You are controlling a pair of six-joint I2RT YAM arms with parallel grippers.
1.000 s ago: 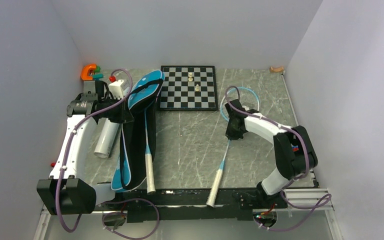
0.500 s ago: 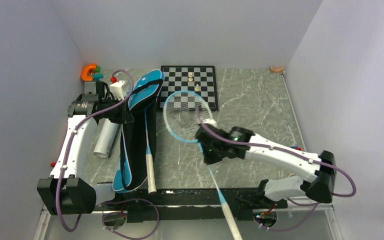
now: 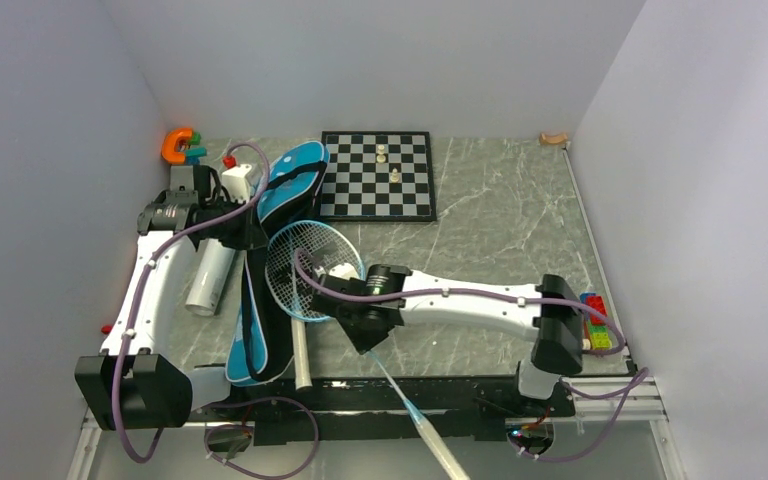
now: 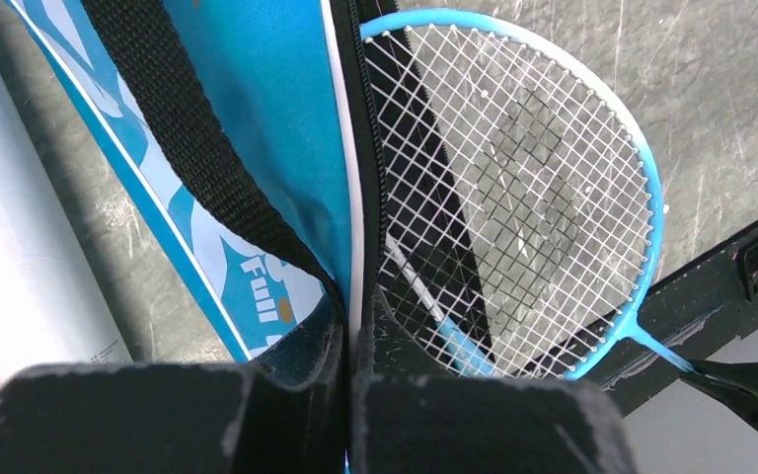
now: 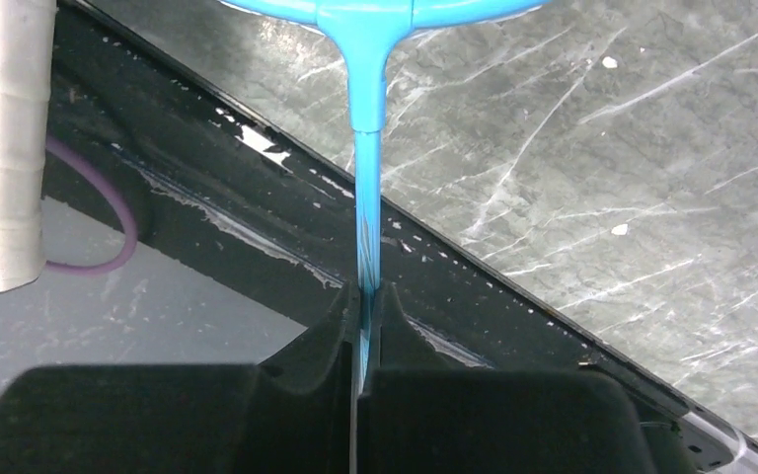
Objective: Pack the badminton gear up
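Observation:
The blue bag (image 3: 293, 178) lies open on the left of the table, with one racket's white handle (image 3: 301, 352) sticking out at its near end. My left gripper (image 3: 250, 230) is shut on the bag's upper edge, its white piping pinched between the jaws in the left wrist view (image 4: 351, 341). My right gripper (image 3: 367, 330) is shut on the light-blue shaft (image 5: 367, 109) of the second racket. That racket's head (image 3: 308, 266) hovers over the bag's opening and also shows in the left wrist view (image 4: 523, 188). The white tube (image 3: 210, 276) lies left of the bag. No shuttlecock shows.
A chessboard (image 3: 378, 175) with pieces lies at the back centre. An orange and teal toy (image 3: 178, 145) sits at the back left, a tan wooden piece (image 3: 553, 139) at the back right, and coloured bricks (image 3: 594, 320) by the right arm's base.
My right arm has swung the second racket from the right of the table leftwards and nearer, so its head is now over the open bag. The left gripper has held still on the bag's edge.

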